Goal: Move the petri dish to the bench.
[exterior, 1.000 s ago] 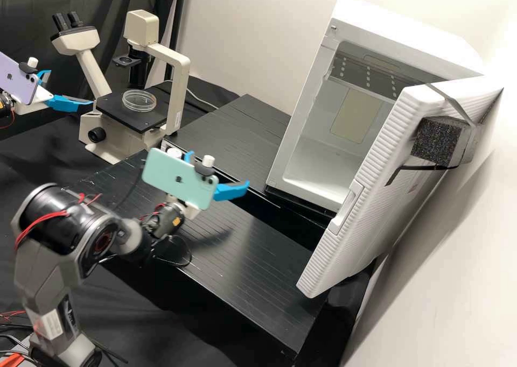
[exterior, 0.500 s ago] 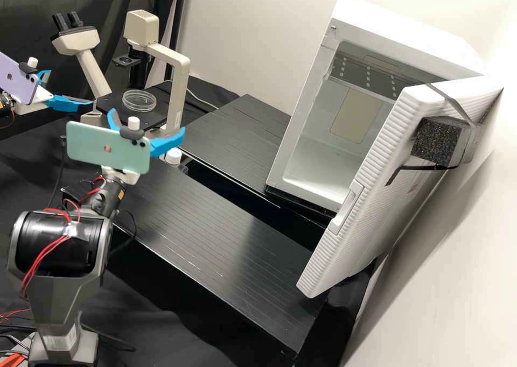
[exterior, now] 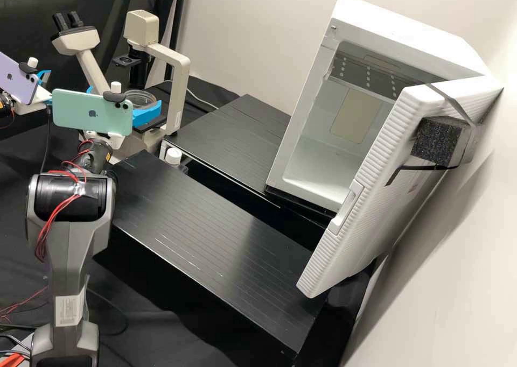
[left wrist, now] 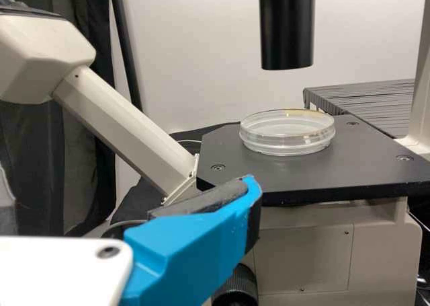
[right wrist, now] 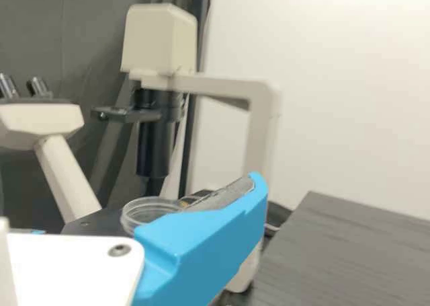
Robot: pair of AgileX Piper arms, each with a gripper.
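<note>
So the petri dish (left wrist: pixel 287 134) is sitting flat on the black stage (left wrist: pixel 376 166) of the microscope (exterior: pixel 175 90), pretty much under the dark tube (left wrist: pixel 287 27). Clear, round, shallow thing, and not on the table (exterior: pixel 215 232) at this point.

The right end effector (exterior: pixel 125 95) is up at the stage, spread wide, one blue finger on the dish's near side and the other well off to the side, by the eyepiece arm. In the right wrist view the near finger covers part of the dish, and honestly I can't tell if they're touching. The mint phone (exterior: pixel 91 113) is mounted on that arm and blocks a bit of the scene in the high view.

The left end effector (exterior: pixel 44 77) is over at the high view's left edge, its fingers apart too, partly tucked behind the mint phone. There's a purple phone (exterior: pixel 16 82) on that arm. Its own wrist view has the dish well beyond the blue finger.

Over on the other side there's a big white cabinet (exterior: pixel 409 30) with its ribbed door (exterior: pixel 371 205) hanging open, and a dark foam block (exterior: pixel 439 141) strapped to the door. A small white cap (exterior: pixel 173 156) pokes up between the two black sections of the table.
</note>
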